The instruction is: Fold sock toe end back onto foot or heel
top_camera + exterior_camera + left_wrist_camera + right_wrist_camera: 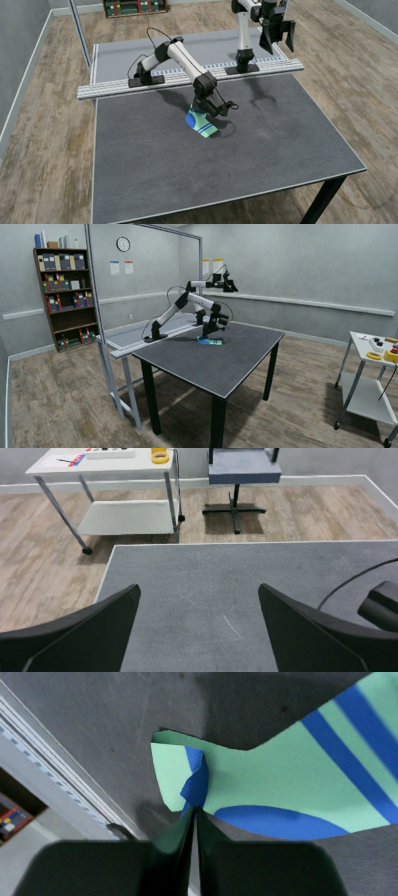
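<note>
The light green sock (201, 121) (216, 342) (265, 774) lies on the dark table, with a blue heel patch (190, 120) (280, 822) and two blue stripes near the cuff. My right gripper (195, 808) is shut on the sock's blue toe end. In the right wrist view the toe end is turned back over the foot, with the blue toe tip (198, 783) bent and crumpled at the fingertips. How high it stands off the foot is hard to tell. My left gripper (282, 52) (199, 586) is open and empty, high above the table and away from the sock.
The dark table (149, 174) (199, 364) carries the sock. The metal rail (115, 91) with both arm bases runs along its back edge. A white cart (357, 348) (125, 518) stands off beyond the table, and a chair (244, 470) shows in the left wrist view.
</note>
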